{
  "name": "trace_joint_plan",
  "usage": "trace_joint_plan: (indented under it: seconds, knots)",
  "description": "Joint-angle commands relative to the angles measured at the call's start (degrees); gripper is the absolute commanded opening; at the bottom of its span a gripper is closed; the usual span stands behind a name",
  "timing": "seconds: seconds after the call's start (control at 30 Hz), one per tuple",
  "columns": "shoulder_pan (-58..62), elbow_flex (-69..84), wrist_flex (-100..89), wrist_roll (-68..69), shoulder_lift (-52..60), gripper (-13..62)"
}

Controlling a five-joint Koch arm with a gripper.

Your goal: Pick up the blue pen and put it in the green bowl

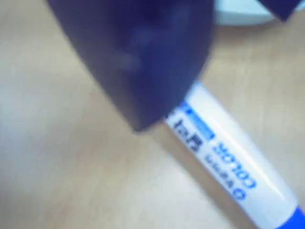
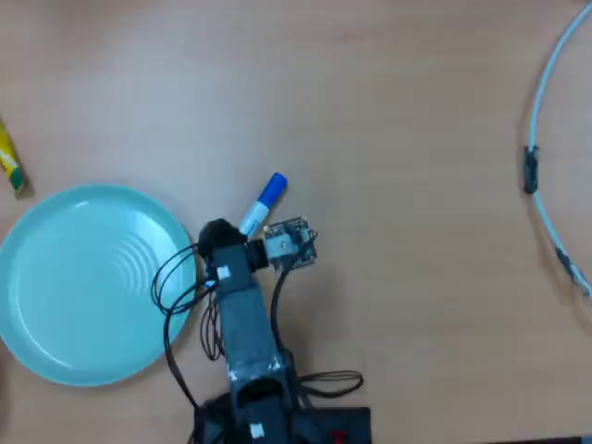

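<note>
The green bowl [image 2: 65, 287] sits empty at nine o'clock from the arm's head. The gripper [image 2: 242, 233] is down over the blue pen [image 2: 263, 203], which lies on the table pointing toward one o'clock. The jaws have not closed yet. A grip this near the barrel's end could let the pen pivot or slip.

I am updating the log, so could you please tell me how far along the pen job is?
Done: the gripper is over the white-barrelled, blue-capped marker pen. In hand: the grasp; the jaws are still open. Left: lifting the pen off the wooden table into the empty pale teal plastic dish.
</note>
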Motion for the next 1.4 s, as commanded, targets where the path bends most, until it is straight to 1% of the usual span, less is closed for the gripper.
trace_joint_plan:
  seconds: [0.0, 0.43, 0.7, 0.93, 1.13, 1.27, 1.37]
  knots:
    - [-0.97, -5.45, -0.18, -1.93, -1.76, 39.1]
    - [-2.55, -7.56, -0.53, -8.0, -10.11, 39.6]
    - [-2.46, -12.92, -0.26, -8.61, -19.42, 39.5]
    - [-1.41, -11.51, -0.26, -8.61, -20.21, 39.1]
    - [0.7, -11.6, -0.44, -8.17, -25.31, 38.7]
    - [1.32, -11.16, -0.35, -8.09, -26.02, 38.4]
    - [2.46, -10.81, -0.44, -8.0, -28.65, 38.1]
